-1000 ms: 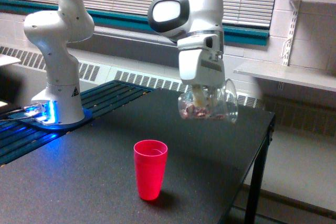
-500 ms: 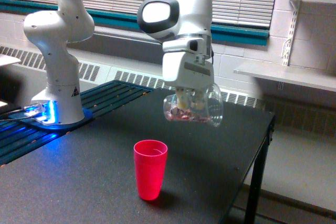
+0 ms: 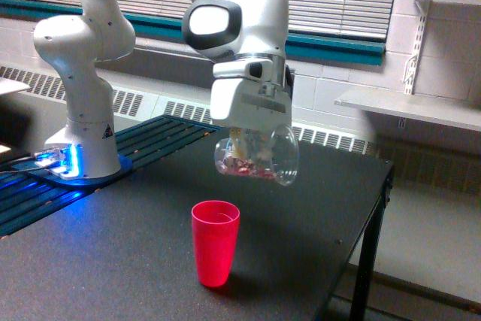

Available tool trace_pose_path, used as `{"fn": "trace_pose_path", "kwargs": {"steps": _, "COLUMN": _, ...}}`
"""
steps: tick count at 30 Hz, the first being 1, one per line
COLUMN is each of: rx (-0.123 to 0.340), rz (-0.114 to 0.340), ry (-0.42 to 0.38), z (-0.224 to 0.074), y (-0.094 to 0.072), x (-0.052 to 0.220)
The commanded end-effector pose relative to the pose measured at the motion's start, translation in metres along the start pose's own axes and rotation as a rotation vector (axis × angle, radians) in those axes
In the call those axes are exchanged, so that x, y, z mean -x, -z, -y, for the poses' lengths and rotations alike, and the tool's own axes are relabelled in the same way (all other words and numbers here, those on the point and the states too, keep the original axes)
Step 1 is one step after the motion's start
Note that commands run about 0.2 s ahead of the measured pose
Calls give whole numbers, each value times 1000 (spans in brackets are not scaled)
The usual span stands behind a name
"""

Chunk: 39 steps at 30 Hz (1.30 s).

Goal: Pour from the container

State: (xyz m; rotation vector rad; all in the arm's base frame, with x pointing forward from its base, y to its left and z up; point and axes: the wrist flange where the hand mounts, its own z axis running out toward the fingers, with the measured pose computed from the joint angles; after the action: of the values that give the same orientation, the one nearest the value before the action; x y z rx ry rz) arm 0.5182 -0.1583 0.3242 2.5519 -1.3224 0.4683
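The container (image 3: 259, 158) is a clear plastic cup held in the air, tipped well onto its side with its wide rim toward the exterior view's right. Pinkish-red and white bits lie along its lower wall. My gripper (image 3: 250, 140) is shut on it from the side, the fingers mostly hidden behind the white hand and the cup. An upright red cup (image 3: 215, 243) stands on the black table (image 3: 113, 261), below the container and a little to the exterior view's left of it. The container hangs clear above the red cup's rim.
The arm's white base (image 3: 84, 133) stands at the exterior view's left on a blue-lit plate. The table's edge (image 3: 368, 223) drops off at the right. A shelf (image 3: 409, 107) and a wall radiator sit behind.
The arm has carried the tilted container toward the exterior view's left, closer to a spot above the red cup. The red cup has not moved.
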Motion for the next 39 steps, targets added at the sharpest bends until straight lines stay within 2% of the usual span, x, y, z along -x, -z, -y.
{"fn": "trace_pose_path", "kwargs": {"steps": 1, "rx": 2, "rz": -4, "ry": -53, "z": -11, "y": 2, "x": 5}}
{"fn": "trace_pose_path", "kwargs": {"steps": 14, "rx": 38, "rz": -14, "ry": -75, "z": -35, "y": -2, "x": 14}}
{"fn": "trace_pose_path", "kwargs": {"steps": 39, "rx": 99, "rz": 31, "ry": -114, "z": -69, "y": -14, "x": 43}}
